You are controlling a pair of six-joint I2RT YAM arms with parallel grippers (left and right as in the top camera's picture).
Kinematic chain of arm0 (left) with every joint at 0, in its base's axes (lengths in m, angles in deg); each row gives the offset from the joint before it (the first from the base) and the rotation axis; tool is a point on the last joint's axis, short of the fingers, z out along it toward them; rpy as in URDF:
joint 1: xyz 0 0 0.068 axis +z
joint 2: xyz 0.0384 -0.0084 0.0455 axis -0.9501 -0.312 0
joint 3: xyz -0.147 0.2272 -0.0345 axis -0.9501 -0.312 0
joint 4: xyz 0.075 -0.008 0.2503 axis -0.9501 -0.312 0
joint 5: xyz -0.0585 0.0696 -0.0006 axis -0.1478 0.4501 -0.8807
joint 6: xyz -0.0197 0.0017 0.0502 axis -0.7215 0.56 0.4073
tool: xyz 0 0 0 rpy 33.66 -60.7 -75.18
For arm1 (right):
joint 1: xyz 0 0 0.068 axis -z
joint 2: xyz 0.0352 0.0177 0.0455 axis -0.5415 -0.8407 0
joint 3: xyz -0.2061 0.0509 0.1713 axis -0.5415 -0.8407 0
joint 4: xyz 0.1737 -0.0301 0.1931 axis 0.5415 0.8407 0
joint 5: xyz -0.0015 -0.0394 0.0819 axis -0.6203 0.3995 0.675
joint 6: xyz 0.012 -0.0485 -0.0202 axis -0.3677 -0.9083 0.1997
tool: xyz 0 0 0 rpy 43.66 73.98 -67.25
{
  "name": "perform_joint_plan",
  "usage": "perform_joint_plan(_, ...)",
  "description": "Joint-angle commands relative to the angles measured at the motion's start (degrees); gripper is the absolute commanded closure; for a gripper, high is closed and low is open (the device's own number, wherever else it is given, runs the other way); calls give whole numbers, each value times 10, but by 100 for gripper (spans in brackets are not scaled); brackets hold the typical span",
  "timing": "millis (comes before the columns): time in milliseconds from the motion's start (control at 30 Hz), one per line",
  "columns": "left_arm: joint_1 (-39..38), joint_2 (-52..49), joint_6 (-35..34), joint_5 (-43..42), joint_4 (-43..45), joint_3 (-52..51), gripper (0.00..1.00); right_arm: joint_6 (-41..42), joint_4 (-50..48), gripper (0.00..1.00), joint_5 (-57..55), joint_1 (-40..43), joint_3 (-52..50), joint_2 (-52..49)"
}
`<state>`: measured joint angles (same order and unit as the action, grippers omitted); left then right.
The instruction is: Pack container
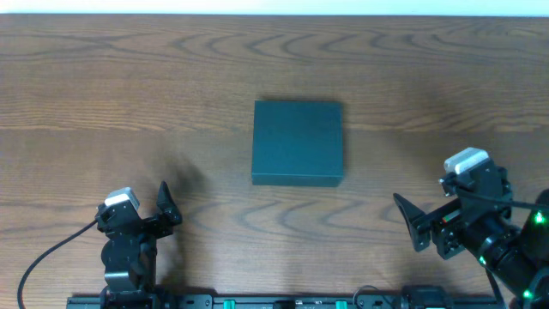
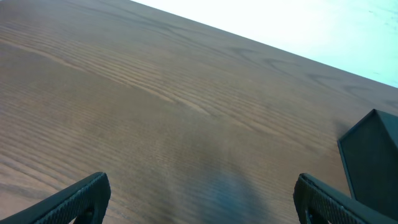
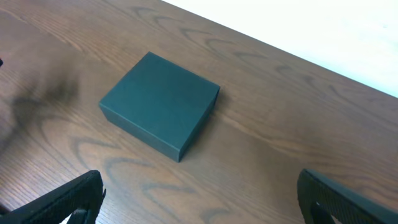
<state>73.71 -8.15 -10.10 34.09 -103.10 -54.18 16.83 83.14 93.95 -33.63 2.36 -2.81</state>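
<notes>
Nearest to us are the jaws. The left jaws are spread wide: in the left wrist view their two dark tips sit at the lower corners, with bare wood grain between them. The right jaws are spread just as wide in the right wrist view and pinch nothing.

We count two arms. The left arm (image 1: 129, 245) stands at the near left edge and the right arm (image 1: 485, 232) at the near right, each with a white block on its wrist. A black cable (image 1: 51, 249) loops away from the left arm.

Beyond them we count one box (image 1: 297, 142). It lies flat near the middle of the tabletop (image 1: 129, 86), well apart from both sets of jaws. It is dark teal, matte and rectangular, with its lid shut and its top plain. From the right wrist the whole box (image 3: 160, 106) shows, turned corner-on, with a thin seam at its far right edge. From the left wrist only one corner of it (image 2: 373, 155) enters at the right edge.
</notes>
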Motion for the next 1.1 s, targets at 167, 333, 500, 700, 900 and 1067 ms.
perform_joint_plan(167, 3, 4, 2, -2, 0, -13, 5, 6, 0, 1, 0, -2, -1, 0)
perform_joint_plan(333, 3, 4, 2, -2, 0, -13, 5, 6, 0, 1, 0, -2, -1, 0)
perform_joint_plan(500, 3, 4, 2, -2, 0, -13, 5, 6, 0, 1, 0, -2, -1, 0)
perform_joint_plan(700, 3, 4, 2, -2, 0, -13, 5, 6, 0, 1, 0, -2, -1, 0)
perform_joint_plan(900, 3, 4, 2, -2, 0, -13, 5, -26, 4, 1, -39, -2, -2, 0)
perform_joint_plan(1067, 3, 4, 2, -2, 0, -13, 5, -102, -38, 1, -62, -2, -89, 18)
